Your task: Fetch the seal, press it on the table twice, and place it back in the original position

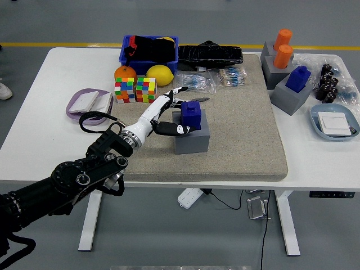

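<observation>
The left hand's fingers are loosely spread and reaching in from the left of the blue seal, thumb low against the near-left side and the upper fingers stretched past its far side, so it looks like they're bracketing it, though I can't tell if they're actually pressing on it. The seal itself is sitting upright in its gray holder block, right in the middle of the tan mat. The left hand is white with black fingertips, on a black arm coming up from the lower left corner. Moving outward: two colour cubes sit just behind the hand, with an orange and a lemon behind those. The blue bin at the back holds dark stuff (can't make out what). A lavender tray on the left has a white flat item in it. Over on the right, a gray holder carries two orange seals, another gray block carries a second blue seal, and a light blue dish holds a white square pad. All of it is on the white table.
</observation>
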Controlling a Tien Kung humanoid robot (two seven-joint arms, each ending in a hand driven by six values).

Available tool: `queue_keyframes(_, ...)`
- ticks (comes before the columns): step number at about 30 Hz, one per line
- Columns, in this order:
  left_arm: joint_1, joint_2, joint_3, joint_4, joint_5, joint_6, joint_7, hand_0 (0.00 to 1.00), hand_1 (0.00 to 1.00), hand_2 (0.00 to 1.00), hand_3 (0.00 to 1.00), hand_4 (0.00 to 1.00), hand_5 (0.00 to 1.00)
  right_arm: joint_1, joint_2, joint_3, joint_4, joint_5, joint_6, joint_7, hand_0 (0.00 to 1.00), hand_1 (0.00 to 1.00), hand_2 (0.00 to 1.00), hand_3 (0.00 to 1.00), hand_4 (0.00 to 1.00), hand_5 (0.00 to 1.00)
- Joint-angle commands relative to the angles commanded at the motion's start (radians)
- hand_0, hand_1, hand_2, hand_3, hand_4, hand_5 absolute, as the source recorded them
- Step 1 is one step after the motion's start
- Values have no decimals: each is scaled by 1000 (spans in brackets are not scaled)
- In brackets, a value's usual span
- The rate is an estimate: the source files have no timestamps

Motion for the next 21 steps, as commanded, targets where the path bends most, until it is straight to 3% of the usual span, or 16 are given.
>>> queue_keyframes(12, 1, -8, 3, 3, 8, 15, 4, 927, 677, 610, 931, 906, 2, -2, 0, 2, -1, -2, 0, 0, 871, 741, 718, 733, 831, 517)
queue_keyframes(13, 0, -9, 4, 4, 9, 16, 4, 907, 628, 565, 920, 835, 2, -2, 0, 2, -1, -2, 0, 0, 871, 740, 718, 735, 830, 516)
queue_keyframes(18, -1, -11, 5, 5, 16, 29, 3, 907, 628, 565, 920, 835, 2, -2, 0, 3, 0, -1, -1, 1, 871, 740, 718, 735, 830, 516)
queue_keyframes(19, -2, -12, 5, 6, 16, 32, 2, 894, 609, 525, 911, 766, 2, -2, 0, 3, 0, 0, -1, 1, 871, 740, 717, 735, 830, 517)
queue_keyframes(21, -2, -13, 5, 8, 18, 39, 1, 894, 609, 525, 911, 766, 2, -2, 0, 2, 0, 1, -1, 1, 871, 740, 717, 735, 830, 517)
